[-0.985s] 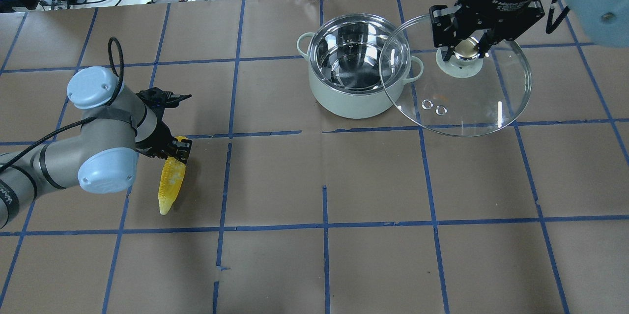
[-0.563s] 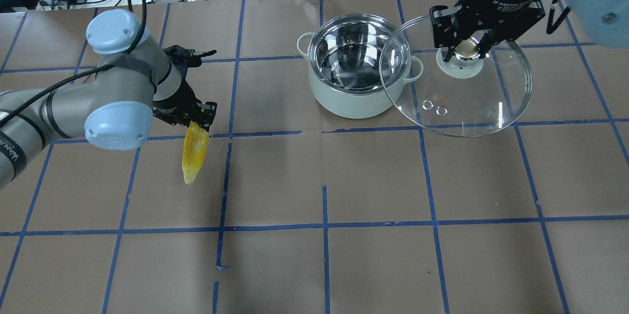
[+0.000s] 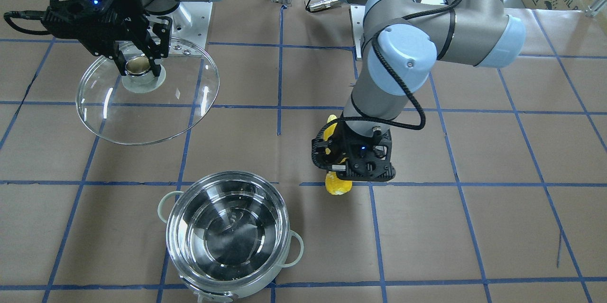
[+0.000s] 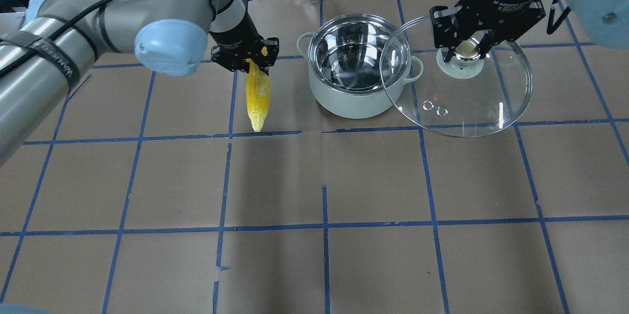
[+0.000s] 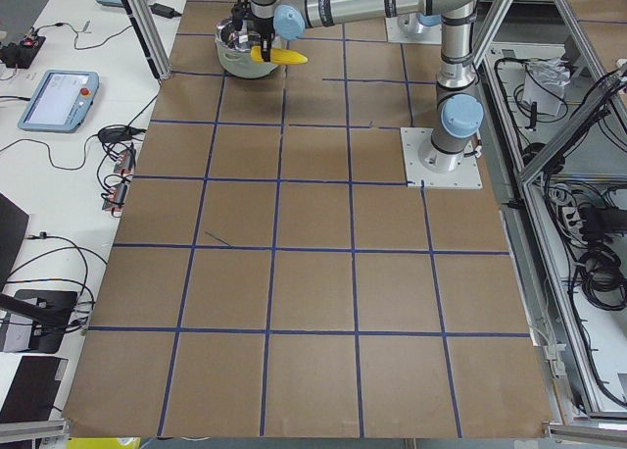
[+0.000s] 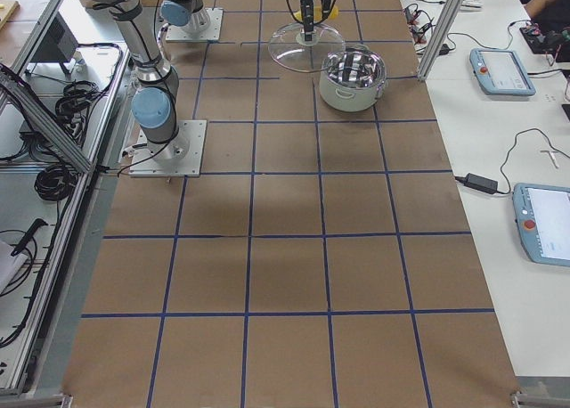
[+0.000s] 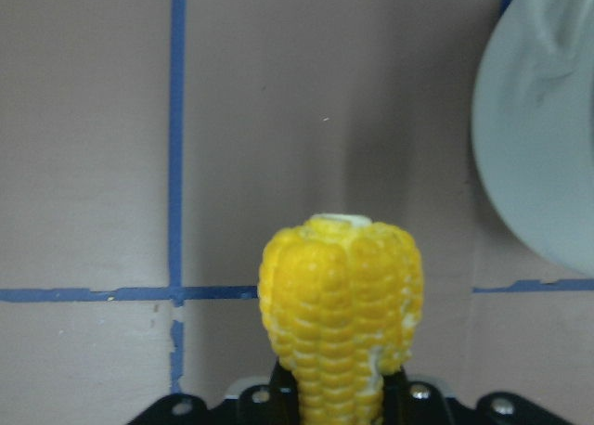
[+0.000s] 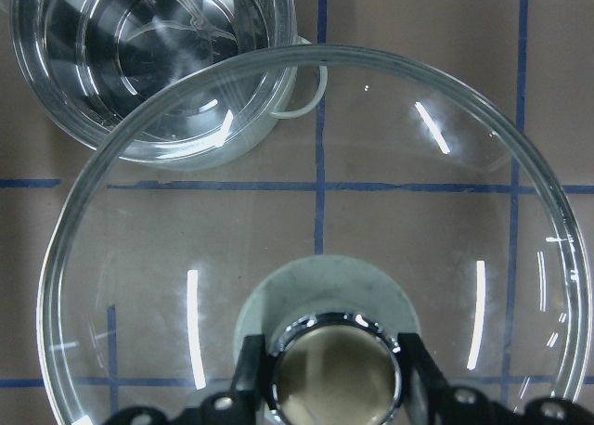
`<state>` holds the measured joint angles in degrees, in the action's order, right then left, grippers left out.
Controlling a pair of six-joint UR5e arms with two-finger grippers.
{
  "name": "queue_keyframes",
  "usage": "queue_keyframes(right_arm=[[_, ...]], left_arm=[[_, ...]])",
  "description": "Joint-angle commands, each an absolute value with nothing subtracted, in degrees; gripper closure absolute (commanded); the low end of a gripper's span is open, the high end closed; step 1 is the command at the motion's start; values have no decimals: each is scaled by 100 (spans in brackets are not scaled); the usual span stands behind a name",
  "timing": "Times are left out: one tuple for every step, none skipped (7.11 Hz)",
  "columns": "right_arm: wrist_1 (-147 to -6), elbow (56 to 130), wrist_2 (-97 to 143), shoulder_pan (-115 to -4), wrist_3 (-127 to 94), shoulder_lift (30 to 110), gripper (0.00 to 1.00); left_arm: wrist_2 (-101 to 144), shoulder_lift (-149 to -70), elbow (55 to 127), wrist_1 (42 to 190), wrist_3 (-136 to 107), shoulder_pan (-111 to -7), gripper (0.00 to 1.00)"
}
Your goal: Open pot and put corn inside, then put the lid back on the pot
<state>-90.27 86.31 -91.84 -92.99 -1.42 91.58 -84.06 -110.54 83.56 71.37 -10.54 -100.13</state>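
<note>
My left gripper (image 4: 247, 60) clamping corn (image 4: 258, 97), right gripper (image 4: 468, 49) pinching lid (image 4: 484, 107) knob, corn's taper plain overhead, half-hidden from front, brown blue-taped table (image 4: 373, 181).

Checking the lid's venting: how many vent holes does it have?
2: one vent hole and another beside it, in the lid between its knob and near rim, overhead view. No others show.
</note>
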Motion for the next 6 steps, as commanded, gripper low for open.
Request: queue_keyframes(right_arm=[[-9035, 8631, -9185, -9299, -141, 9158, 76], [-9035, 8631, -9176, -9299, -141, 9158, 76], [-9035, 8631, -9184, -9299, -141, 9158, 76], [-9035, 8631, -9176, -9299, -141, 9158, 76], [-9035, 8631, -9176, -9299, -141, 9158, 76], [-9026, 8631, -9176, -9299, -141, 9158, 76]], left_arm=[[-8359, -11887, 6906, 7470, -1178, -10396, 88], [-8367, -12292, 6290, 7610, -1178, -10537, 88], [-8385, -12600, 5875, 7603, -1213, -10686, 87], [-8393, -12978, 5540, 7550, -1256, -10818, 87], [-8437, -13234, 5085, 7619, -1257, -10863, 87], [-8437, -13402, 4967, 7681, -1257, -10976, 86]])
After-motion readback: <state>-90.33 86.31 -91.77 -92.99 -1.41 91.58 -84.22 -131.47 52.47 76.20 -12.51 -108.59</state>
